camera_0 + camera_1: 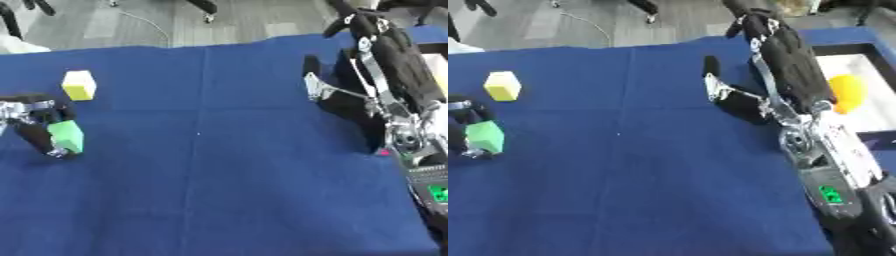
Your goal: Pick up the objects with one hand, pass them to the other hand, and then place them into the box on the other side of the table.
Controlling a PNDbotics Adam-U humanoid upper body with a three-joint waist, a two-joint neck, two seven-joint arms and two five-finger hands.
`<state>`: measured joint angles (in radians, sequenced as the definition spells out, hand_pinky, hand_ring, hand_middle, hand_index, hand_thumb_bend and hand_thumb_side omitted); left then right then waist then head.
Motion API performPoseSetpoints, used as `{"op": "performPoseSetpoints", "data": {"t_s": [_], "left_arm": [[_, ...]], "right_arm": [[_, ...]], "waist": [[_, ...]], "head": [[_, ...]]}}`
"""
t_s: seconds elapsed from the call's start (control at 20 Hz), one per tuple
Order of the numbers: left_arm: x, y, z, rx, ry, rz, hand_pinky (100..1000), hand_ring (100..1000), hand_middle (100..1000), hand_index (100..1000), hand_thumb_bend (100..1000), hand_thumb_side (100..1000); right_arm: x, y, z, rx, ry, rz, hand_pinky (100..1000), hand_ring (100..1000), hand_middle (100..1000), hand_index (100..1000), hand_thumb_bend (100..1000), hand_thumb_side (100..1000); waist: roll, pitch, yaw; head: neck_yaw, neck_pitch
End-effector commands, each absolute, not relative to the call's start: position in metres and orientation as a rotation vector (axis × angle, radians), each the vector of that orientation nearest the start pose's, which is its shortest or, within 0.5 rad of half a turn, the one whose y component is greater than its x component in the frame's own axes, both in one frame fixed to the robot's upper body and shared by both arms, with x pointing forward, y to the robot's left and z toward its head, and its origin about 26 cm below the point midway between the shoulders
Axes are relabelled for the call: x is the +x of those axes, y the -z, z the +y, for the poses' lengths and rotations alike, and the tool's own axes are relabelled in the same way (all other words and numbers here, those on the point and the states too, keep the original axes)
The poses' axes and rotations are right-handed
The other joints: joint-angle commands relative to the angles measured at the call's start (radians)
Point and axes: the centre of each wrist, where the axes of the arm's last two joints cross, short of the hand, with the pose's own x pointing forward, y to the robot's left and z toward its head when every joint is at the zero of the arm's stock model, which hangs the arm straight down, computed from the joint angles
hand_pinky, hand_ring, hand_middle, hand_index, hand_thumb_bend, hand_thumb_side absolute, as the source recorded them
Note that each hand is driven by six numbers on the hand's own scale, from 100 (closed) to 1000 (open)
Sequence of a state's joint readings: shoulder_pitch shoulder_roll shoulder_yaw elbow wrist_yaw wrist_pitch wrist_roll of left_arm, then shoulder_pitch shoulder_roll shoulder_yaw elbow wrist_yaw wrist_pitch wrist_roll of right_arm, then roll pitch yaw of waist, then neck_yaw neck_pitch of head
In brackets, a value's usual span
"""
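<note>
Left hand (39,127), at the left edge of the blue-covered bench (219,175), has its fingers curled round a green block (66,136), holding it just over the cloth. Just beyond it, a yellow block (79,85) sits apart on the bench. Right hand (724,92) hangs over the bench's right side with fingers straight and spread, holding nothing. Beside it, a white box (877,107) holds a yellow object (847,92).

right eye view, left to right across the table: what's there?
Left hand curled around the green block → yellow block → right hand → yellow object in the white box.
</note>
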<state>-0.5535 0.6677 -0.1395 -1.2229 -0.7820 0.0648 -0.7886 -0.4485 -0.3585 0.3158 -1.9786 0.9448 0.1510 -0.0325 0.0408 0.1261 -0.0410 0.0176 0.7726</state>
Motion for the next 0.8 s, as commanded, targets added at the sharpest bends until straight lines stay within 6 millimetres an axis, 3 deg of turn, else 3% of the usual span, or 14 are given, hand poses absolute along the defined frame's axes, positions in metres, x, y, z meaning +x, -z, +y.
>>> {"op": "performPoseSetpoints", "data": {"t_s": [0.05, 0.3, 0.8], "left_arm": [[0.398, -0.167, 0.384, 0.693, 1.414, -0.806, 817, 706, 737, 836, 548, 197], [0.396, -0.169, 0.388, 0.709, 1.399, -0.793, 811, 688, 720, 822, 441, 195], [0.393, -0.175, 0.395, 0.757, 1.393, -0.75, 806, 669, 705, 803, 319, 141]], "right_arm": [[0.299, -0.217, -0.179, -1.116, -0.996, -2.212, 458, 860, 622, 982, 100, 369], [0.299, -0.217, -0.179, -1.115, -0.998, -2.208, 456, 860, 621, 983, 100, 368], [0.298, -0.216, -0.18, -1.11, -1.002, -2.205, 454, 859, 621, 983, 100, 371]], "waist": [[0.013, -0.021, 0.001], [0.013, -0.021, 0.002], [0.015, -0.022, 0.0]], "head": [[-0.001, -0.003], [-0.001, -0.003], [-0.003, -0.003]]}}
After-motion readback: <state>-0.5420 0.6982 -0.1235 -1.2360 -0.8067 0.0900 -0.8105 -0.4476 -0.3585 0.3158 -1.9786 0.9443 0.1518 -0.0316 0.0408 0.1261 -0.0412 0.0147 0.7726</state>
